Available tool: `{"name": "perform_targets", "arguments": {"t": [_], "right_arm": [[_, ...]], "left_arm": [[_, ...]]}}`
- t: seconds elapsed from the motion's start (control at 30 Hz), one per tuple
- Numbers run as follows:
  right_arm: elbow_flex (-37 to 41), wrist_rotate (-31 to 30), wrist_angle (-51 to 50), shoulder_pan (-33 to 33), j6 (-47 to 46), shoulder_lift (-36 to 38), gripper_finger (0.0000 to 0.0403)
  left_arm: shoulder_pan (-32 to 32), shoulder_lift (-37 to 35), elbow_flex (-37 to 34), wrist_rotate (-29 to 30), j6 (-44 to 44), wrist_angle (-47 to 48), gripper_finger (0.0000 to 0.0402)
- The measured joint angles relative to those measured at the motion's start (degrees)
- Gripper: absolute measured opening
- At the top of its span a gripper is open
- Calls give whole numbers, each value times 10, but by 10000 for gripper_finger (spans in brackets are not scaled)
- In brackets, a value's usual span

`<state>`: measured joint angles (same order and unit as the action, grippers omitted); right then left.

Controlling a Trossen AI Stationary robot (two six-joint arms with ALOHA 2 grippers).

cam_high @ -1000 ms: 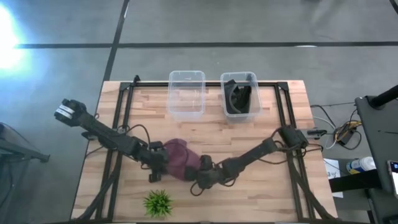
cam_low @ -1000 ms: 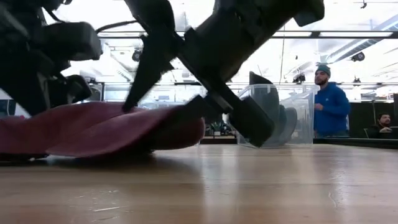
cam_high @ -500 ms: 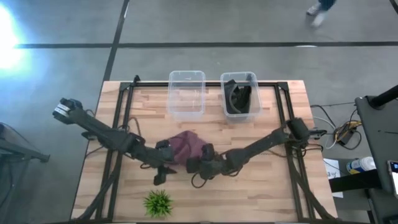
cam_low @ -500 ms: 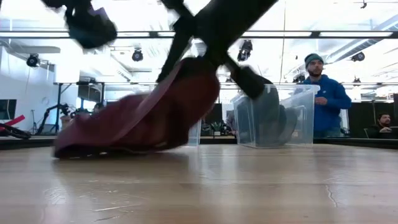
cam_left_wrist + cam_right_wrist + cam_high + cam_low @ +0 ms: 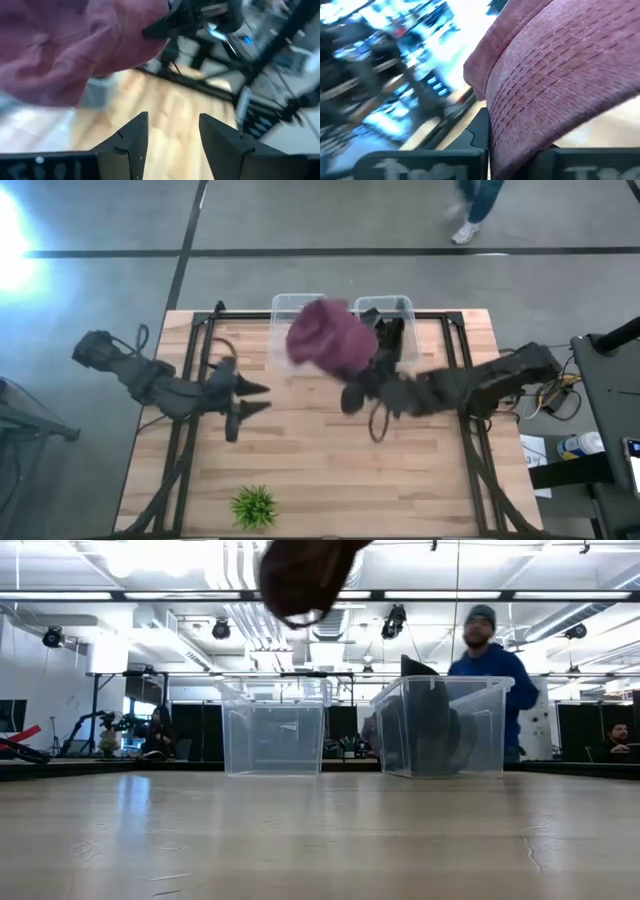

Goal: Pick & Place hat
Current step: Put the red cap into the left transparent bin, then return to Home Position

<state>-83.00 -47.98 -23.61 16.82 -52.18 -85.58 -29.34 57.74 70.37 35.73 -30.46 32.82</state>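
Observation:
A maroon hat [image 5: 328, 340] hangs in the air over the gap between the two clear bins at the table's far edge. It also shows at the top of the low view [image 5: 305, 578]. My right gripper [image 5: 362, 376] is shut on it at its near right side. My left gripper [image 5: 256, 397] is open and empty, high over the left middle of the table, pointing toward the right. Its wrist view [image 5: 172, 131] shows the hat [image 5: 75, 50] well ahead and above. My right gripper pinches the hat's stitched brim [image 5: 520, 125] between its two fingers; one finger [image 5: 479, 131] shows beside the cloth. The fingers come from the table's right side. The hat is lifted clear of the table and the bins and spreads out beyond the fingers.
The left clear bin [image 5: 298, 330] is empty [image 5: 275, 735]. The right clear bin [image 5: 388, 330] holds a dark hat [image 5: 440, 730]. A small green plant [image 5: 253, 506] stands near the front edge. A person in blue [image 5: 490, 665] walks behind the table.
My right gripper has raised the hat from the table's near middle, up and toward the far edge, until it hangs over the bins. The hat first tipped up on one edge, then came clear. My left gripper has drawn back from the hat toward the table's left.

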Motion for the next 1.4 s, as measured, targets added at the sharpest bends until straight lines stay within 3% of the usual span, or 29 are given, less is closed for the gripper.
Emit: {"name": "perform_targets", "arguments": {"t": [0.07, 0.23, 0.53, 0.7, 0.87, 1.07, 1.23, 1.4], "right_arm": [[-13, 20, -33, -42, 17, 5, 13], [-45, 207, -62, -182, 50, -29, 13], [-201, 430, -186, -339, 111, -204, 18], [-305, 433, -256, -355, 141, -288, 66], [-398, 433, -286, -345, 172, -319, 140], [-435, 324, -345, -296, 267, -259, 200], [-357, 323, -320, -215, 342, -145, 207], [-173, 286, -214, -139, 297, -25, 192]], "left_arm": [[-8, -12, 1, 46, 9, 1, 169], [-18, -26, -2, 115, 15, 3, 169], [-17, -12, -3, 133, 15, 3, 169], [-17, -10, -3, 135, 14, 3, 169], [-17, -11, -3, 135, 18, 14, 169], [-17, -23, -3, 132, -9, 81, 169], [-8, -59, -17, 67, -16, 129, 169], [14, -139, -122, 42, 13, 54, 169]]}}
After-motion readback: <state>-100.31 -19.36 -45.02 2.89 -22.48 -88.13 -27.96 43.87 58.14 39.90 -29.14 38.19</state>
